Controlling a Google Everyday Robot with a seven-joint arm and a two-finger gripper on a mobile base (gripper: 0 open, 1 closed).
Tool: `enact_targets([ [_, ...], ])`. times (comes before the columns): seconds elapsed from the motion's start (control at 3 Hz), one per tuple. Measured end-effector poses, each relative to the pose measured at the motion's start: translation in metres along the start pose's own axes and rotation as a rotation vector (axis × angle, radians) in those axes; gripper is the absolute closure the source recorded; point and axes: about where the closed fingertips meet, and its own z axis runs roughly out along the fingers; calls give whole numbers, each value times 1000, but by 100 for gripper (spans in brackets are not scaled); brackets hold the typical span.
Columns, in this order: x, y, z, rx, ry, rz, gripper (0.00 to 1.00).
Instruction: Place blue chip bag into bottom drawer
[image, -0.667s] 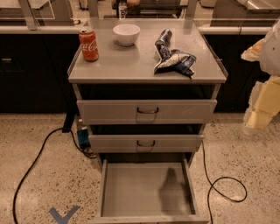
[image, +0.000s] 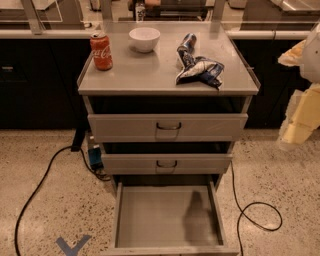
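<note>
Pale cream gripper (image: 299, 121) hangs at the picture's 3 o'clock edge, off to the right of the grey cabinet and well apart from everything on it; its fingers are apart, and it holds nothing I can make out.

On the cabinet top (image: 150, 75) the blue chip bag (image: 199, 67) lies crumpled at about 4 o'clock from the top's middle, near the right edge. A white bowl (image: 144, 39) stands at 12 o'clock by the back edge, and a red soda can (image: 101, 51) stands upright at 10 o'clock, near the left edge.

Below, the top drawer (image: 125, 127) and middle drawer (image: 130, 163) sit only slightly out. The bottom drawer (image: 118, 215), at 6 o'clock, is pulled wide open, its floor bare but for a dark shadow on the right side. A black cable (image: 35, 190) trails on the speckled floor at 8 o'clock, another (image: 260, 220) loops at 4 o'clock, and a blue tape mark (image: 72, 246) lies at 7 o'clock.
</note>
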Motion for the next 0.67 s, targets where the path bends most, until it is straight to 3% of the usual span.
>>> enact_targets([
  [0.33, -15, -27, 7, 48, -48, -10, 0],
  [0.67, -49, -74, 31, 66, -129, -29, 0],
])
